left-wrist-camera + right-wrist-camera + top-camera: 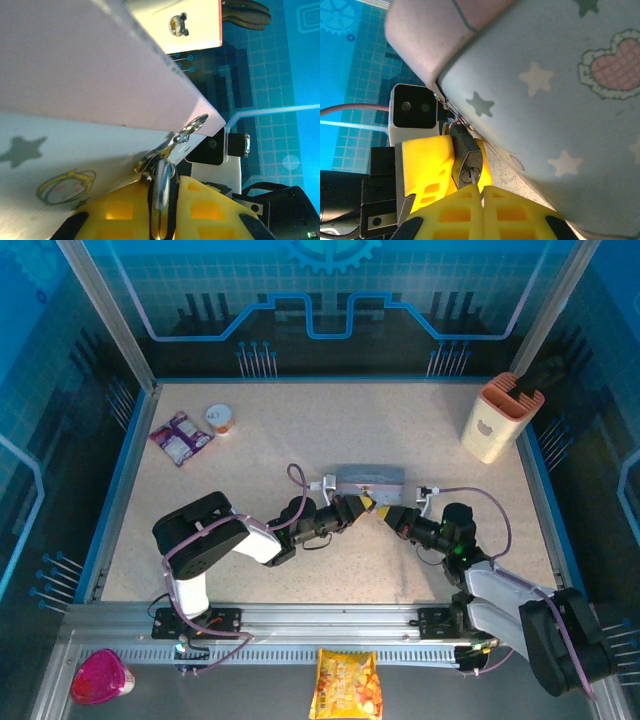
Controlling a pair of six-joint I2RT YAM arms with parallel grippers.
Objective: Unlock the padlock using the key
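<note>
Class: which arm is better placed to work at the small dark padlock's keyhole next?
Right: its shut jaws sit close to the keyhole of the small dark padlock; the left jaws clamp its body.

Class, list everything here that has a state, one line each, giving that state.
padlock: shackle closed, hooked on the tin box
tin box: lid shut
left end effector: shut on the padlock
right end effector: shut, tips just under the padlock's keyhole

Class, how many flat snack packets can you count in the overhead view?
2: a purple packet far left on the table; an orange packet off it, beneath the near rail. Others may be hidden.
</note>
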